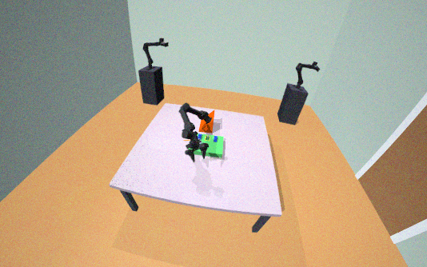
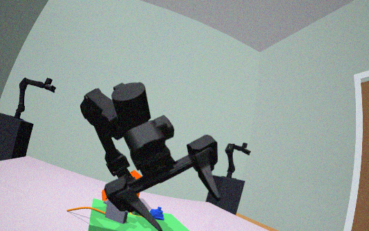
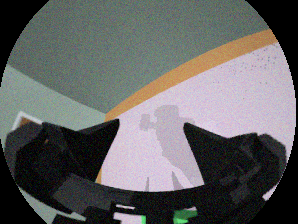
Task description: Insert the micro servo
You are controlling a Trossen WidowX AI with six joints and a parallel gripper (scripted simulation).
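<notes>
The green deck [image 1: 217, 150] [image 2: 175, 225] lies on the table. A yellow-outlined pocket [image 1: 207, 138] [image 2: 135, 214] lies between two blue servos, one [image 1: 200, 137] on the left and one [image 1: 215, 139] [image 2: 157, 214] on the right. A grey block [image 2: 116, 211], seemingly the loose servo, stands on the deck in the exterior view, with an orange cable [image 2: 83, 208] running out past the deck's left edge. Finger and arm partly hide the block and pocket; its seating and shaft are unclear. My gripper [image 1: 199, 160] [image 2: 189, 214] [image 3: 152, 122] is open and empty, above the deck's front side.
An orange panel [image 1: 212, 125] [image 2: 136, 175] stands behind the deck. My arm [image 1: 185, 117] reaches over from behind. Two dark pedestals [image 1: 151, 85] [image 1: 292, 105] carrying small arms stand beyond the table. The wrist view shows tabletop [image 3: 240, 95] and shadows.
</notes>
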